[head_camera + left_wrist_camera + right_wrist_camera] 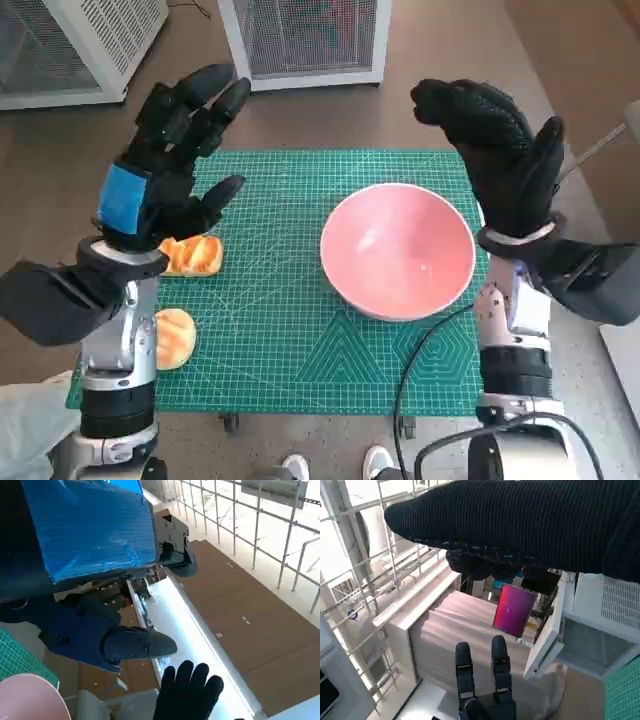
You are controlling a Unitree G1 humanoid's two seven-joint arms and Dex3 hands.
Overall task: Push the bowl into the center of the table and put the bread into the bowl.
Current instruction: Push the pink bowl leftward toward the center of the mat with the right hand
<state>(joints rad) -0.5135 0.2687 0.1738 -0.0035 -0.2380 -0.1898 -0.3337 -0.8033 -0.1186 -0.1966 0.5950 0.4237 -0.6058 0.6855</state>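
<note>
Bowl (398, 250) right of table (280, 330) centre, just beside right hand (500, 160), raised, fingers apart, empty; bread (190, 255) at left edge under left hand (165, 170), likewise spread, holding nothing

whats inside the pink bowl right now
Nothing: the pink bowl shows only its bare inner surface in the head view. Both bread pieces lie on the green mat, partly hidden by the left arm.

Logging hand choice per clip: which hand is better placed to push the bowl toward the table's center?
Probably the right hand: it is raised beside the pink bowl, which sits right of center. The left hand is over the bread.
</note>
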